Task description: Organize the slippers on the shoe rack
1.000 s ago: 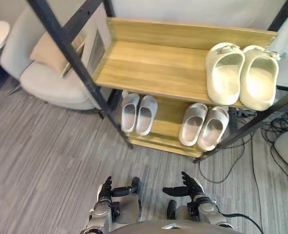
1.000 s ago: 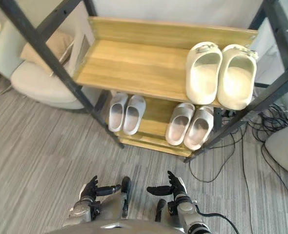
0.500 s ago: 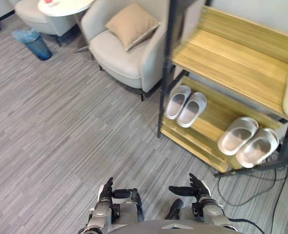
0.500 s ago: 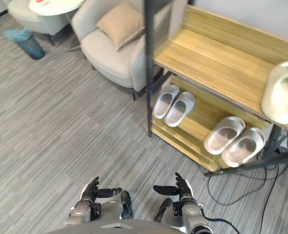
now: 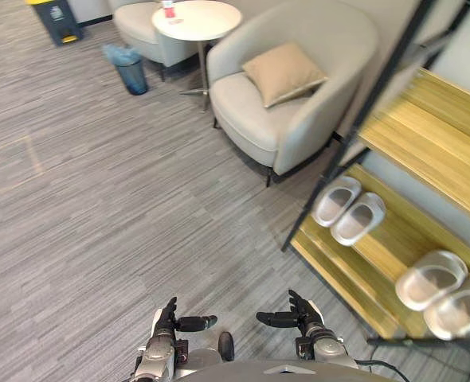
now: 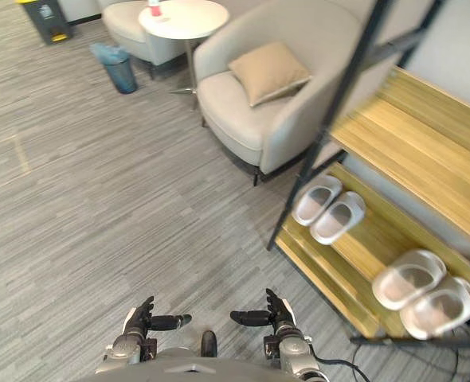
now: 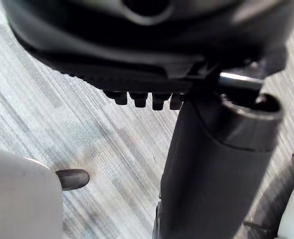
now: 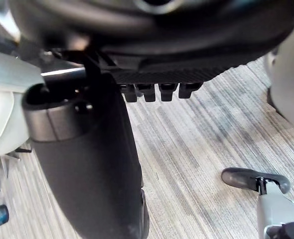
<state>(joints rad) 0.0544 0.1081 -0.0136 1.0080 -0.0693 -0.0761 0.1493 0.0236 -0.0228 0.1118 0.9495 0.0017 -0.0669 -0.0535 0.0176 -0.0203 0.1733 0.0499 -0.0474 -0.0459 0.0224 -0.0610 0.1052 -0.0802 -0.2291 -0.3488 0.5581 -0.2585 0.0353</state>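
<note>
The wooden shoe rack (image 5: 426, 151) with its black frame stands at the right. On its lower shelf (image 5: 378, 255) sit two pairs of slippers, toes pointing inward: a small pale grey pair (image 5: 348, 211) near the front post and a larger grey pair (image 5: 442, 290) further right. My left hand (image 5: 165, 322) and right hand (image 5: 303, 317) hover low at the bottom of the view, over the carpet and well away from the rack. Both are open, thumbs pointing towards each other, holding nothing. The wrist views show each hand's dark bulk (image 7: 147, 50) (image 8: 152, 45) above bare carpet.
A light grey armchair (image 5: 299, 111) with a beige cushion (image 5: 284, 72) stands just left of the rack. Behind it are a round white table (image 5: 197, 17), a blue bin (image 5: 127, 68) and a yellow-topped bin (image 5: 56, 16). Grey carpet stretches to the left.
The camera has swung left: the rack has slid to the right edge and the cream slippers on the upper shelf have left the picture. My hands keep their pose.
</note>
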